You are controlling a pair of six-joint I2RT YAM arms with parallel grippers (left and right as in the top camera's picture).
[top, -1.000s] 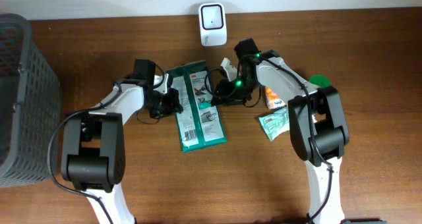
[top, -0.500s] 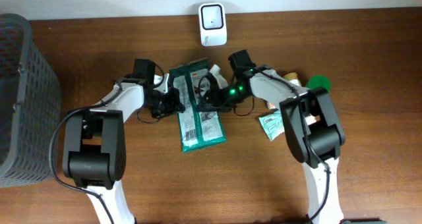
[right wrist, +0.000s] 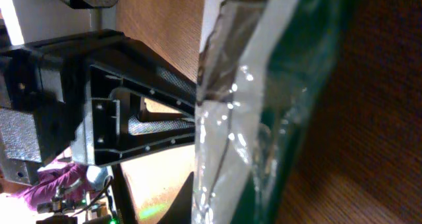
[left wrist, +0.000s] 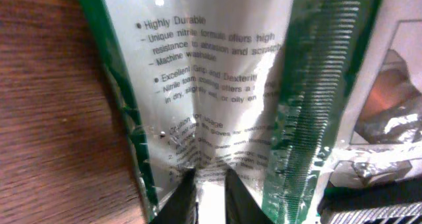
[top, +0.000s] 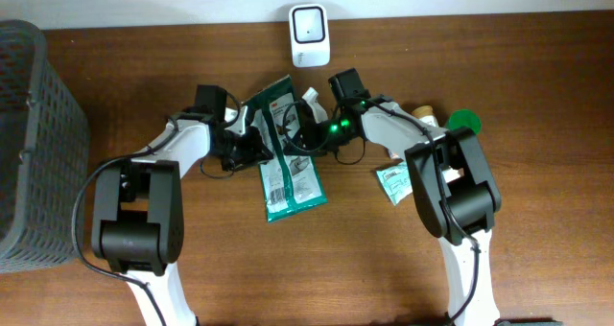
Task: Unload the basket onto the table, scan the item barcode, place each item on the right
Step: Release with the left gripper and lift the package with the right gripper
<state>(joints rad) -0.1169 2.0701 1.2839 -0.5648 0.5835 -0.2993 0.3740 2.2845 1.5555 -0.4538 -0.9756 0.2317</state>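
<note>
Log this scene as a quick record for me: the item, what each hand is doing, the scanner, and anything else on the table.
item: green glove pack, lying between the two hands
left hand: fingers on the pack's white left panel, grip unclear
right hand: shut on the pack's right edge
scanner: white, beyond the pack, untouched
other: grey basket far left; small green packet at right
</note>
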